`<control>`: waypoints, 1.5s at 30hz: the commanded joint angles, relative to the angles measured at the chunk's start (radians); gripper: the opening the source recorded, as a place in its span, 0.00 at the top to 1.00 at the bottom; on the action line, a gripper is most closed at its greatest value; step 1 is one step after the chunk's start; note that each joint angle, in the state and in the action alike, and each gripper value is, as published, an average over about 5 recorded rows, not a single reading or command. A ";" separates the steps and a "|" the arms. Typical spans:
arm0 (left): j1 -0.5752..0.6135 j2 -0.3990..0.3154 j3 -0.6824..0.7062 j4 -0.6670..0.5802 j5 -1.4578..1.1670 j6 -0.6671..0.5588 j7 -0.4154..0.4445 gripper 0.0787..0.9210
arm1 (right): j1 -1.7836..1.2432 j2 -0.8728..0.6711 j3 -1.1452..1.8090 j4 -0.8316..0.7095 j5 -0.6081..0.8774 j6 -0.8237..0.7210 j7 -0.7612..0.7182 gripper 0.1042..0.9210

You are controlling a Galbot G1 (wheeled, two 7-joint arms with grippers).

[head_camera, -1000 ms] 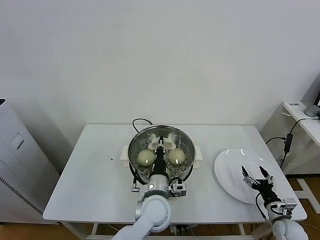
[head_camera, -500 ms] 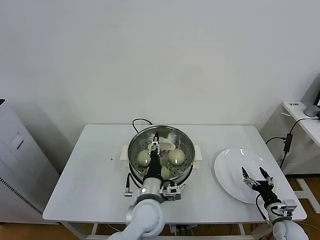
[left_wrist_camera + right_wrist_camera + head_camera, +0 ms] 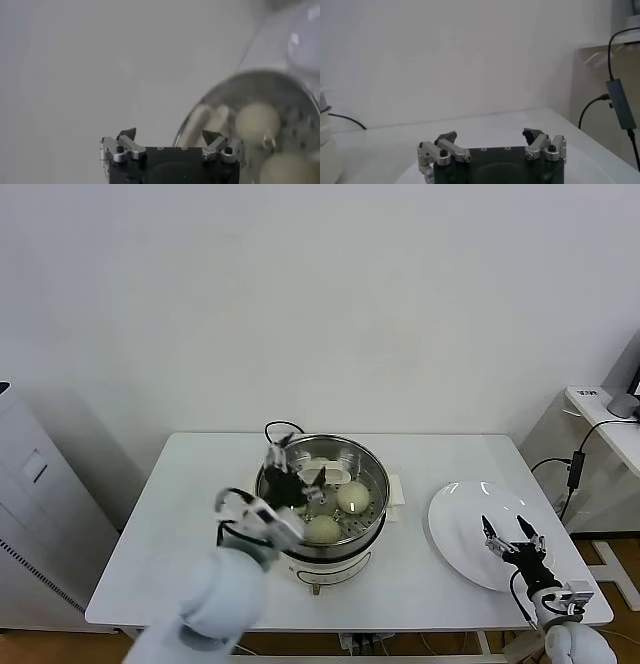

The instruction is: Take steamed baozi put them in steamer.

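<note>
- Table (image 3: 180,514), white: carries every item; at its left portion, the left arm is raised over the near-left rim of the steamer.
- Left gripper (image 3: 296,481): jaws spread wide, nothing between them; the left wrist view (image 3: 169,136) confirms an empty gap with the pot beyond it.
- Steamer (image 3: 372,467): shiny steel pot on a white base at table centre. Rigid, heavy and stable by appearance; not to be gripped.
- Steamed baozi (image 3: 352,497): buns rest on the perforated tray inside the pot, one at the near side (image 3: 322,530), one toward the right, others partly hidden behind the gripper. Exact count cannot be told.
- Handling judgement: buns appear light, soft and smooth-skinned, so easily dented. Grip across the widest part of the dome, low on the sides, with light closing force.
- Plate (image 3: 455,529): flat, white, right of the steamer; no bun visible on it.
- Right gripper (image 3: 512,535): parked over the plate's near-right area, fingers apart, empty.
</note>
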 commanded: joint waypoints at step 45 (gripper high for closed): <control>0.303 0.062 -0.498 0.411 -0.864 -0.437 -0.143 0.12 | -0.065 -0.057 -0.004 0.241 -0.019 -0.175 0.165 0.12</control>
